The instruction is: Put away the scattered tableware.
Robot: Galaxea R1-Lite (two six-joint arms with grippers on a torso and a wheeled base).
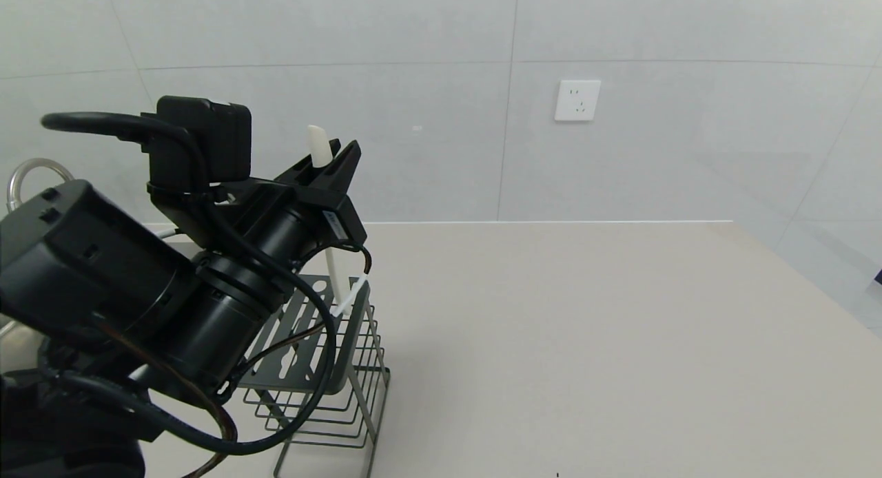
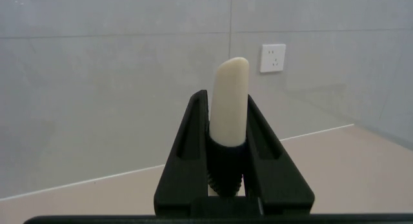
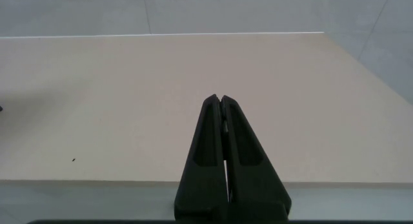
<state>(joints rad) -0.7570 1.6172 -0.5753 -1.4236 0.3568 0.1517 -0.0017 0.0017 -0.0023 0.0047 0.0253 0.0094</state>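
My left gripper [image 1: 335, 156] is raised above the left side of the beige counter, shut on a white utensil handle [image 1: 318, 145]. In the left wrist view the rounded cream end of the handle [image 2: 231, 88] sticks out past the black fingers [image 2: 193, 130]. A thin white shaft [image 1: 333, 271] runs down from the gripper toward a grey metal drying rack [image 1: 355, 388] standing below it; its lower end shows at the rack's top. My right gripper [image 3: 223, 104] hangs over the bare counter [image 3: 129, 108] near its front edge, shut with nothing in it.
A curved metal tap [image 1: 27, 169] stands at the far left behind the arm. A white wall socket [image 1: 577, 100] sits on the tiled wall behind. The counter [image 1: 586, 340] stretches bare to the right of the rack.
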